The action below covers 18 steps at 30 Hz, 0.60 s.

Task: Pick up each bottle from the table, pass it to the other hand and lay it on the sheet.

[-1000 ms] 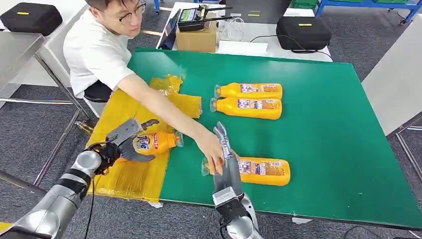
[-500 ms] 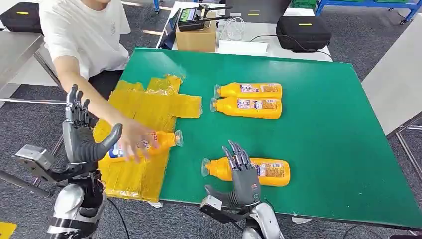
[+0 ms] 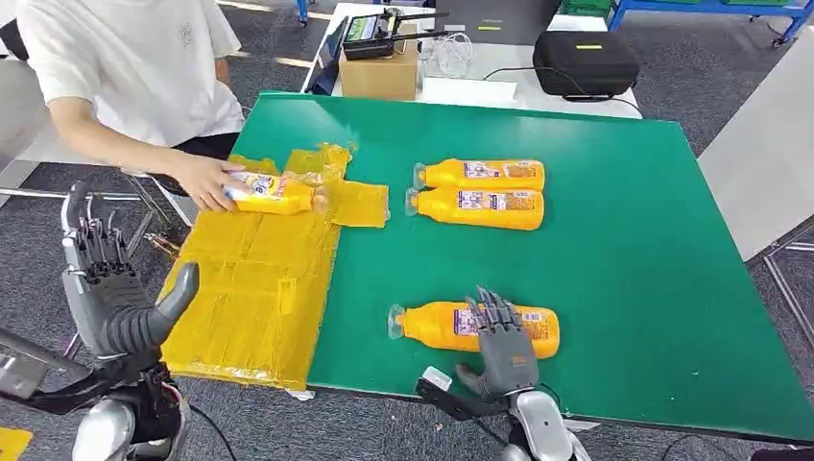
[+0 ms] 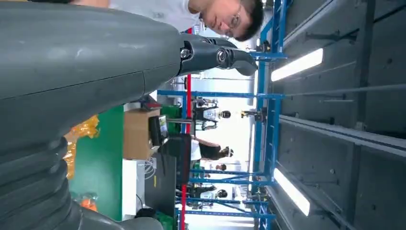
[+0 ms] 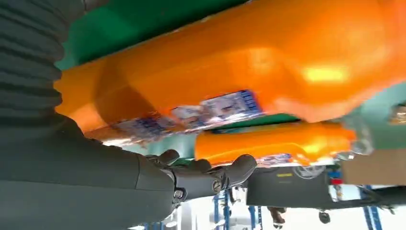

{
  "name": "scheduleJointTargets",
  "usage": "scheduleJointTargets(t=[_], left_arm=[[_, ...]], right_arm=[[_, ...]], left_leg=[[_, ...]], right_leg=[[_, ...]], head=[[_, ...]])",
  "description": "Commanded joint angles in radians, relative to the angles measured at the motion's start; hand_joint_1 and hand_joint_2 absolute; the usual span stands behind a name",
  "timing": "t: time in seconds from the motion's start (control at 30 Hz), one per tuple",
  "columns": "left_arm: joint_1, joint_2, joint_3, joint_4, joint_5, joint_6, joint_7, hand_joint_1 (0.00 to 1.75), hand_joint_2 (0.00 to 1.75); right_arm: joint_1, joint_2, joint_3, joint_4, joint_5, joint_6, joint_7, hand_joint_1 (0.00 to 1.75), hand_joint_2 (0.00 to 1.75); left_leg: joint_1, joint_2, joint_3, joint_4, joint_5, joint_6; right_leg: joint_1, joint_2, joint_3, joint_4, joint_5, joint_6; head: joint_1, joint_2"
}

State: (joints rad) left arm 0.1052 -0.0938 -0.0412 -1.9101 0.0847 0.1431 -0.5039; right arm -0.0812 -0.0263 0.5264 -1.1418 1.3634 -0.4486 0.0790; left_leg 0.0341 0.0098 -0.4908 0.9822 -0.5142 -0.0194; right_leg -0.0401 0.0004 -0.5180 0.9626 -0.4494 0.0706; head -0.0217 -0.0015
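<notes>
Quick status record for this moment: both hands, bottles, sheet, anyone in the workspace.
left hand: raised beside the table, fingers apart, holding nothing
right hand: open, at the near bottle, no grip
far bottles: two, lying side by side on the table
sheet: yellow, one bottle at its far end
person's hand: on that bottle

Bottle [image 3: 475, 326] labels too blurred for legible text.

Orange bottles [image 3: 480, 327], yellow sheet [image 3: 254, 288], green table [image 3: 624, 259].
</notes>
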Motion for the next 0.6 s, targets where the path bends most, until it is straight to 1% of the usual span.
scheduleJointTargets(t=[0.03,0.07,0.13,0.23,0.3,0.33,0.37,0.4,0.43,0.47,0.5,0.53,0.6], left_arm=[[0.049,-0.02,0.028,-0.037,-0.008,-0.017,0.014,0.0,1.75],[0.058,-0.023,0.03,-0.045,-0.013,-0.016,0.013,0.0,1.75],[0.065,-0.024,0.03,-0.052,-0.016,-0.015,0.013,0.0,1.75],[0.073,-0.024,0.026,-0.06,-0.015,-0.022,0.023,0.0,1.75],[0.078,-0.021,0.021,-0.066,-0.016,-0.028,0.033,0.0,1.75],[0.078,-0.022,0.021,-0.066,-0.016,-0.028,0.033,0.0,1.75],[0.078,-0.021,0.019,-0.067,-0.02,-0.028,0.035,0.0,1.75],[0.074,-0.015,0.011,-0.062,-0.021,-0.038,0.045,0.0,1.75],[0.07,-0.017,0.01,-0.06,-0.021,-0.038,0.046,0.0,1.75],[0.064,-0.014,0.004,-0.053,-0.019,-0.042,0.052,0.0,1.75],[0.049,-0.01,-0.007,-0.038,-0.018,-0.048,0.06,0.0,1.75],[0.027,-0.006,-0.022,-0.016,-0.018,-0.051,0.064,0.0,1.75],[-0.016,0.006,-0.05,0.028,-0.013,-0.061,0.076,0.0,1.75]], right_arm=[[0.039,-0.1,-0.037,-0.155,0.067,0.025,0.054,0.0,1.75],[0.052,-0.115,-0.05,-0.188,0.097,0.026,0.068,0.0,1.75],[0.057,-0.125,-0.062,-0.201,0.102,0.028,0.071,0.0,1.75],[0.064,-0.139,-0.085,-0.22,0.119,0.059,0.084,0.0,1.75],[0.067,-0.145,-0.101,-0.218,0.107,0.109,0.095,0.0,1.75],[0.066,-0.148,-0.103,-0.218,0.107,0.108,0.095,0.0,1.75],[0.059,-0.149,-0.106,-0.203,0.099,0.141,0.102,0.0,1.75],[0.04,-0.15,-0.112,-0.176,0.074,0.17,0.105,0.0,1.75],[0.028,-0.153,-0.114,-0.162,0.066,0.174,0.103,0.0,1.75],[0.011,-0.151,-0.116,-0.136,0.057,0.176,0.101,0.0,1.75],[-0.029,-0.143,-0.122,-0.075,0.016,0.192,0.087,0.0,1.75],[-0.077,-0.134,-0.124,-0.008,-0.026,0.186,0.056,0.0,1.75],[-0.164,-0.11,-0.121,0.119,-0.112,0.203,-0.014,0.0,1.75]], left_leg=[[0.0,-0.001,0.002,-0.001,0.0,0.003],[0.0,-0.001,0.003,-0.002,-0.001,0.004],[-0.001,-0.001,0.001,-0.001,0.0,0.002],[0.0,-0.001,0.003,-0.002,-0.001,0.004],[0.0,-0.002,0.003,-0.002,-0.001,0.004],[0.0,-0.001,0.002,-0.002,0.0,0.003],[0.0,-0.001,0.003,-0.002,-0.001,0.004],[0.0,-0.002,0.003,-0.002,0.0,0.003],[0.0,-0.001,0.002,-0.001,0.0,0.002],[0.0,-0.001,0.003,-0.002,0.0,0.003],[0.0,0.0,0.002,-0.001,0.0,0.003],[0.0,-0.001,0.003,-0.002,0.0,0.003],[0.0,0.001,0.002,-0.001,0.0,0.002]], right_leg=[[0.0,-0.001,0.002,-0.001,-0.001,-0.003],[0.001,-0.001,0.003,-0.002,-0.001,-0.004],[0.0,-0.001,0.001,-0.001,-0.001,-0.002],[0.001,0.0,0.003,-0.002,-0.001,-0.004],[0.001,-0.001,0.004,-0.002,-0.001,-0.004],[0.001,-0.001,0.003,-0.002,-0.001,-0.004],[0.001,-0.001,0.004,-0.002,-0.001,-0.005],[0.001,-0.001,0.004,-0.002,-0.001,-0.004],[0.0,0.0,0.002,-0.001,0.0,-0.003],[0.001,0.0,0.003,-0.002,0.0,-0.004],[0.001,0.0,0.002,-0.001,0.0,-0.004],[0.001,0.0,0.003,-0.002,0.0,-0.005],[0.0,0.002,0.002,-0.002,0.001,-0.003]], head=[[0.0,0.0],[0.0,0.0],[0.0,0.0],[0.0,0.0],[0.0,0.0],[0.0,0.0],[0.0,0.0],[0.0,0.0],[0.0,0.0],[0.0,0.0],[0.0,0.0],[0.0,0.0],[0.0,0.0]])
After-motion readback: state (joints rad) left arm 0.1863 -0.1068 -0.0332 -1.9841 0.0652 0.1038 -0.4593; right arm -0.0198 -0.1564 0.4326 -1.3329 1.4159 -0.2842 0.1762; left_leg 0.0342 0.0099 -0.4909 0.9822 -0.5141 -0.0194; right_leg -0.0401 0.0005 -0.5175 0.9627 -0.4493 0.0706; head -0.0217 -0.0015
